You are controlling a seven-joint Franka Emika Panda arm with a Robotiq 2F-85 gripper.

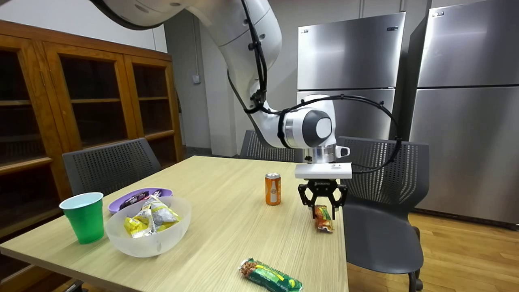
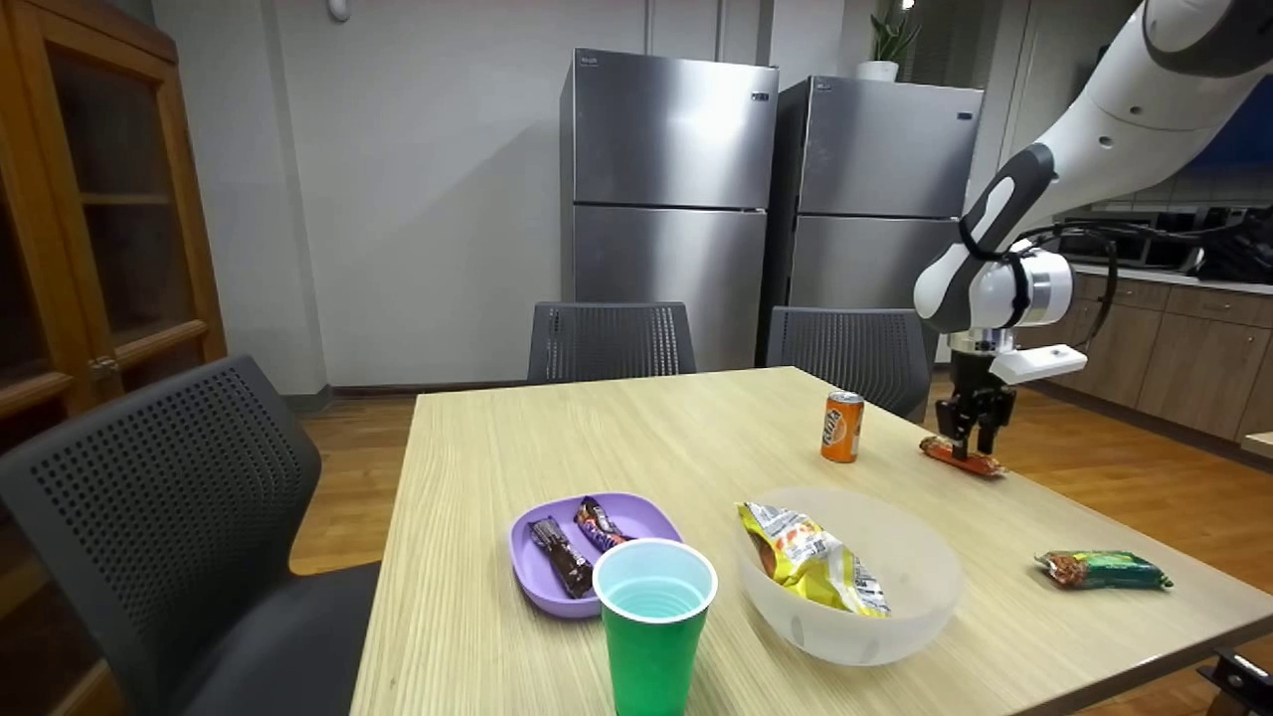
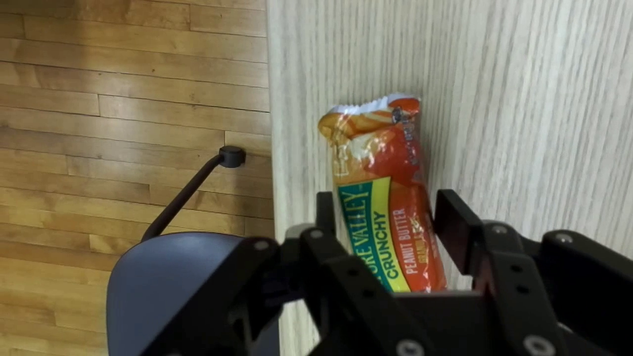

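In an exterior view, with the peanut-butter granola bar [image 3: 383, 183] as the dial's centre, a green cup [image 1: 84, 221] stands far off at nine o'clock. A purple plate [image 1: 116, 204] and a frosted bowl [image 1: 148, 245] with foil packets [image 1: 164, 215] come next, also near nine o'clock and well apart from the bar, a broad stretch of worktop [image 1: 227, 202] between. An orange can [image 1: 273, 189] stands upright at ten o'clock, nearer, and would probably tip if brushed. A green-wrapped bar [image 1: 271, 277] lies at about half past seven.

The granola bar lies flat beside the worktop's edge, directly under the hand [image 1: 323, 216]. The fingers are apart, one along each long side; in the wrist view a thin gap seems to show on the nine-o'clock side, and I cannot tell whether the three-o'clock finger touches. It should be light, firm but brittle ("crunchy" on the label), in slick, slightly loose film. A gentle squeeze across its narrow width, at the thick middle, looks best; the crimped end at twelve o'clock in the wrist view would likely just fold or slip.

At three o'clock in that exterior view the edge runs just beside the bar, a dark chair [image 1: 383, 245] beyond, so sideways margin there looks slim; nine o'clock offers more room.
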